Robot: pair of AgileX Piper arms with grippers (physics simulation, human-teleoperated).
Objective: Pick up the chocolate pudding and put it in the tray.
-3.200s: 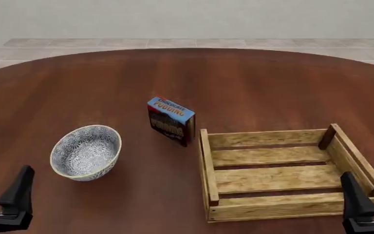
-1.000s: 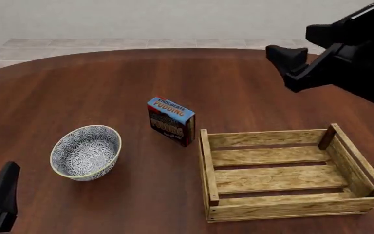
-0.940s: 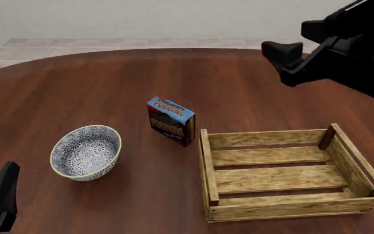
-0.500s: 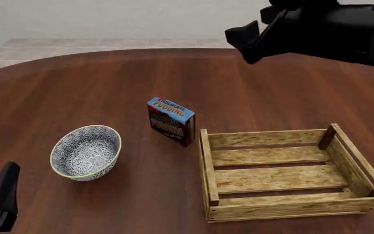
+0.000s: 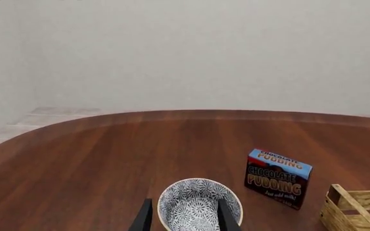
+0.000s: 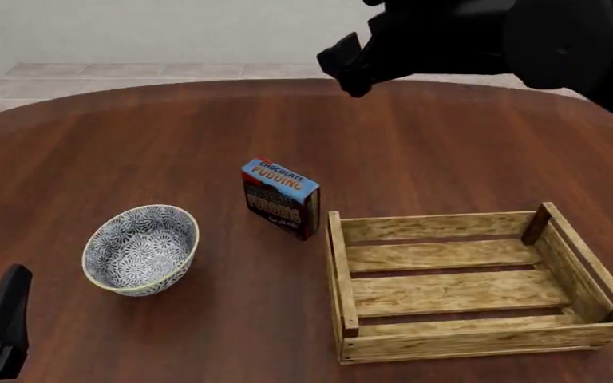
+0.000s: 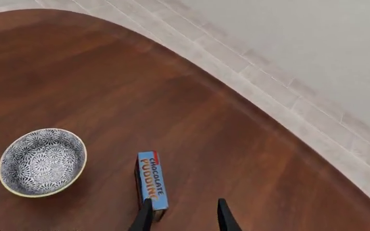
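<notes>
The chocolate pudding (image 6: 281, 197) is a small carton with a light-blue top and dark front, standing upright mid-table; it also shows in both wrist views (image 5: 278, 178) (image 7: 152, 185). Just right of it sits the tray (image 6: 477, 339), a shallow wooden slat crate with nothing in it. My right gripper (image 6: 346, 69) hangs high over the far side of the table, beyond the carton. In the right wrist view its fingers (image 7: 144, 216) stand apart, open, with the carton below them. My left gripper (image 6: 0, 323) rests at the near left edge, open (image 5: 185, 219), holding nothing.
A round blue-and-white patterned bowl (image 6: 141, 248) stands left of the carton, about a hand's width away; in the left wrist view the bowl (image 5: 199, 204) lies straight ahead of the fingers. The table is dark round wood (image 6: 179, 128), with a tiled floor and wall beyond.
The right arm rose from the near right corner and has swept leftward over the far side of the table. The left gripper shifted slightly at first, then stayed still. Carton, bowl and tray have not moved.
</notes>
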